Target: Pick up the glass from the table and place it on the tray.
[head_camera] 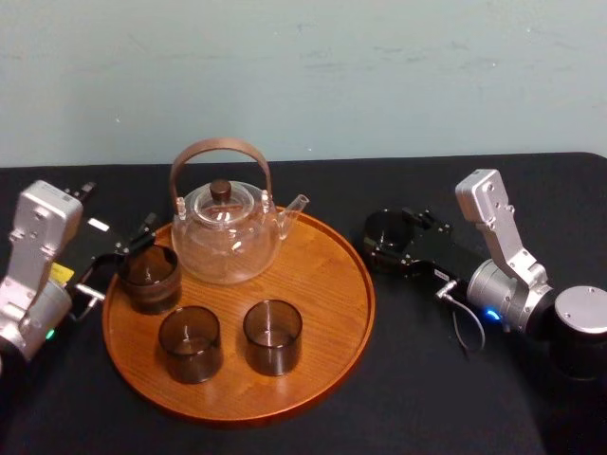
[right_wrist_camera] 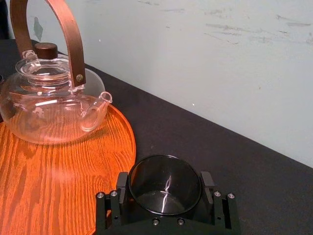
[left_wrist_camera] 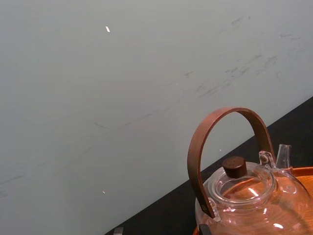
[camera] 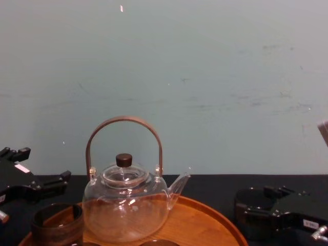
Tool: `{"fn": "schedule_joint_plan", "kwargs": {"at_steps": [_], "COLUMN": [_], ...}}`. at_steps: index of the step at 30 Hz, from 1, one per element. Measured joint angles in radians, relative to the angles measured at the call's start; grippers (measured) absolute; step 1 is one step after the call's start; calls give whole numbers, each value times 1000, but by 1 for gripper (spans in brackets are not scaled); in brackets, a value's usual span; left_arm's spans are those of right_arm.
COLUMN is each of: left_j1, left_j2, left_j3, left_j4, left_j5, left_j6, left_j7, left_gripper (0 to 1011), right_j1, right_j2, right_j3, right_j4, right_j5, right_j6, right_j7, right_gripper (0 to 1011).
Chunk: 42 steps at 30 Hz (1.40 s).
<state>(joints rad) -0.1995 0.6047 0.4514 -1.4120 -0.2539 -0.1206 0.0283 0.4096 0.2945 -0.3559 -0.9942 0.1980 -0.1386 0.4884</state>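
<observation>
On the black table (head_camera: 427, 379) beside the big round orange-brown wooden tray (head_camera: 322, 284), the right claw (head_camera: 391, 232) is open around the small dark glass cup (right_wrist_camera: 165, 185), likely light, slippery, breakable; the left claw (head_camera: 128, 251) sits across the tray.

On the tray (head_camera: 332, 284) a teapot (head_camera: 226, 232) is sitting behind three glasses (head_camera: 272, 336); right of the tray, a glass (head_camera: 387, 230) is sitting between my right fingers (right_wrist_camera: 207, 182).

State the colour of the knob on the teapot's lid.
The knob is dark brown; the right wrist view shows it best.
</observation>
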Motion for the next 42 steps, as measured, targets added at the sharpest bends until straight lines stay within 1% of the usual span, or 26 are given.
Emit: {"fn": "schedule_joint_plan", "kwargs": {"at_steps": [15,22,29,32,35,38,42], "left_j1": [0,0,0,0,0,0,0], "left_j2": [0,0,0,0,0,0,0], "left_j3": [0,0,0,0,0,0,0], "left_j4": [0,0,0,0,0,0,0], "left_j5": [0,0,0,0,0,0,0], "left_j6": [0,0,0,0,0,0,0], "left_j7": [0,0,0,0,0,0,0], "left_gripper": [1001,1001,1001,1001,1001,1001,1001], "right_j1": [0,-4,-24,-36,-52,-62,-73], "right_j2": [0,5,26,36,48,54,62], "right_j3": [0,4,10,12,13,9,-4], "right_j4": [0,9,-37,-67,-113,-140,-185], "right_j5": [0,21,42,49,58,62,66], "right_j6": [0,-18,-25,-25,-20,-15,-8], "right_j7": [0,25,43,44,46,48,54], "right_gripper": [906,907,907,906,907,907,907]}}
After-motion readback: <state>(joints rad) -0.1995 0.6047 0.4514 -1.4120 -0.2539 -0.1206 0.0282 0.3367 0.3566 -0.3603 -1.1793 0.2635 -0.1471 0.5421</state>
